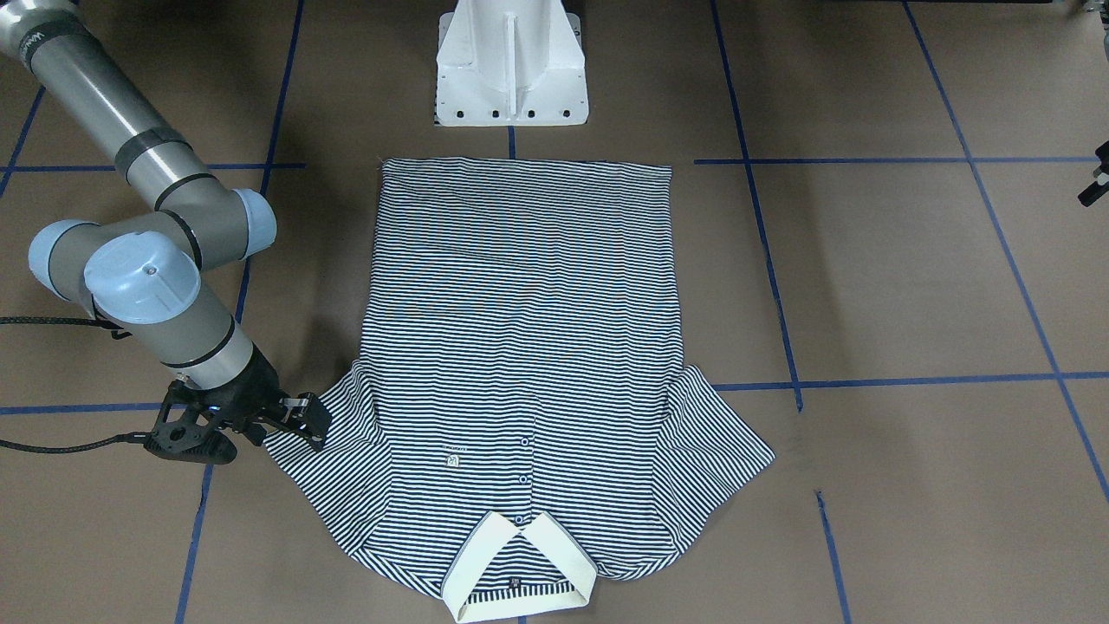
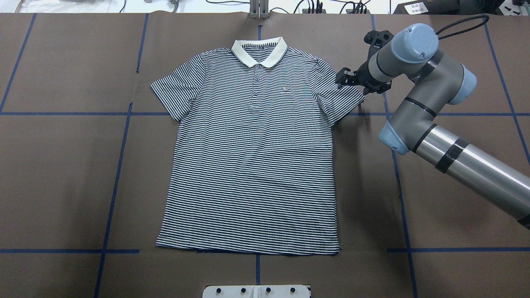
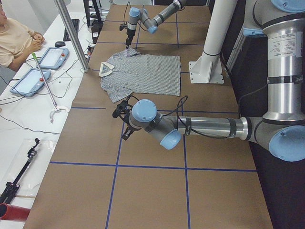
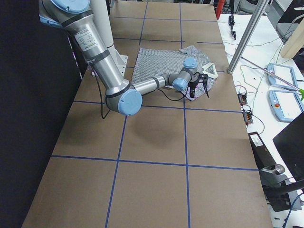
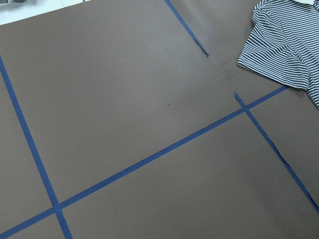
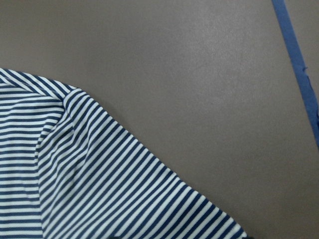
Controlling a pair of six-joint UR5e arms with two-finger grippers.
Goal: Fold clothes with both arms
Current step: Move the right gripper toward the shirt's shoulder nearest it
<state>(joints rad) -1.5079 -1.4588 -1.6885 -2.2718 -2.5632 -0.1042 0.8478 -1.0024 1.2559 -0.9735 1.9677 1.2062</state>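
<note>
The striped polo shirt point(image 1: 520, 329) lies flat and face up on the brown table, cream collar point(image 2: 258, 51) on the side away from the robot. It also shows in the overhead view point(image 2: 252, 157). My right gripper point(image 2: 343, 78) sits low at the outer edge of the sleeve on my right side point(image 1: 308, 420); its jaws look open, and the sleeve point(image 6: 99, 189) lies flat. My left gripper point(image 3: 122, 119) hovers over bare table beyond the other sleeve point(image 5: 284, 40). Only a sliver of it shows at the front view's right edge point(image 1: 1096, 182), so I cannot tell whether it is open or shut.
The white pedestal base point(image 1: 511, 69) stands just behind the shirt's hem. Blue tape lines point(image 2: 120, 165) grid the brown table. An operator point(image 3: 14, 38), tablets point(image 3: 52, 57) and a metal pole point(image 3: 71, 33) are at the far side bench.
</note>
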